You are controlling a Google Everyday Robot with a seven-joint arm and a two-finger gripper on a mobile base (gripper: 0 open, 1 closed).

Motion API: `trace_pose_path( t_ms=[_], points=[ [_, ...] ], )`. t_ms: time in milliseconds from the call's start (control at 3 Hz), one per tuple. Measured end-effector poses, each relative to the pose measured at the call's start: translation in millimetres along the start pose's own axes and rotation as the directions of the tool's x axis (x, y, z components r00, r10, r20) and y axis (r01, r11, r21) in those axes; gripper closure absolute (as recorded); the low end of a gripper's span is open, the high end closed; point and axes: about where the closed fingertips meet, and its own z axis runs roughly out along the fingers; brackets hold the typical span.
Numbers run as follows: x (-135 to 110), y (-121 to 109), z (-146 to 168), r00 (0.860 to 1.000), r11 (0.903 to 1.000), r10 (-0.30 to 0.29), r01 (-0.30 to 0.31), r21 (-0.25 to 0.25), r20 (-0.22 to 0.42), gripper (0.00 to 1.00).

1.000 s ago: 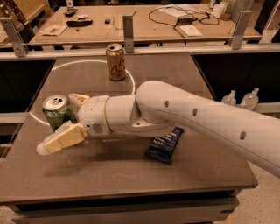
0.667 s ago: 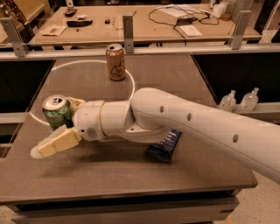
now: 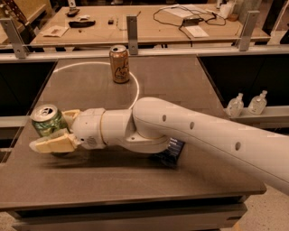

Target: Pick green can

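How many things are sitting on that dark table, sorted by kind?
Drink cans: 2, a green aluminium can at the robot's gripper and an orange-tan aluminium can.
Packets: 1, a dark blue packet partly under the white arm.
Total: 3.

Robotics lab: a dark test surface [image 3: 194,90] marked with a white ring [image 3: 137,88], with a railed workbench [image 3: 149,31] behind, strewn with cables [image 3: 180,13] and papers [image 3: 54,30]. The robot's claw [image 3: 49,131] sits at the surface's left edge, at the green can [image 3: 45,118].
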Motion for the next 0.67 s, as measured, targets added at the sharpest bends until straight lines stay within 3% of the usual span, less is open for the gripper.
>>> trace_pose_path(
  t_ms=[667],
  points=[
    [-13.7,-9.6,-6.9,1.0,0.9998,0.014,-0.014,-0.016,0.028,0.88]
  ],
)
